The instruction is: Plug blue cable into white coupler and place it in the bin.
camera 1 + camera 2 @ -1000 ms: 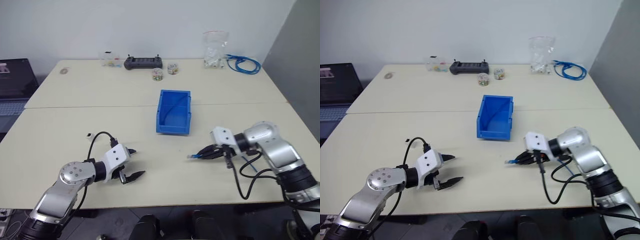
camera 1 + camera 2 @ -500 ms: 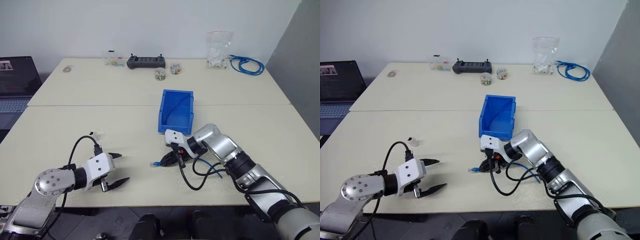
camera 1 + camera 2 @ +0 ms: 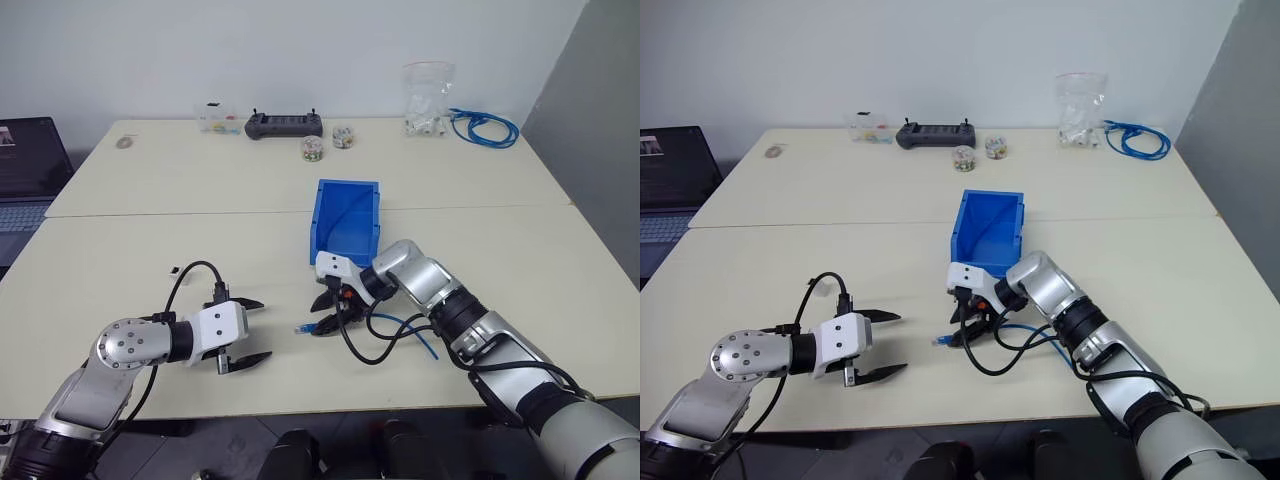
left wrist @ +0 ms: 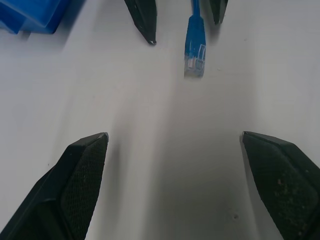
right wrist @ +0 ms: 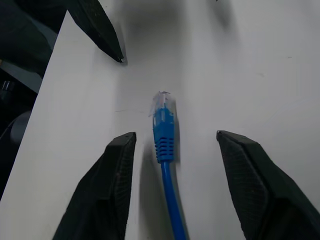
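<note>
Now the right claw (image 5: 172,165) is standing with its fingers apart, and the cable (image 5: 164,131) is lying loose on the desk (image 3: 150,260) between them — the clear plug at its end is pointing straight toward the left claw (image 3: 250,330). In the right wrist view both black fingers are standing clear of the blue boot on either side, so nothing is being gripped. My read is that the plug end is lying here, at the middle of the desk, so that either claw can reach it.

Over on the left, the claw is gaping wide and empty, hovering just above the desk and facing the plug head-on; the left wrist view is looking right down the line of the cable, with the right claw's tips flanking it beyond. The rest of the cable is trailing off in a loop beside the right arm.

The bin (image 3: 345,228) is sitting open just behind the right claw, near but apart from the plug — handy for the final drop. A tiny white speck (image 3: 177,269) is lying well off to the left near the left arm; it may be the coupler, though I cannot tell for sure. The plugging is not yet done.
</note>
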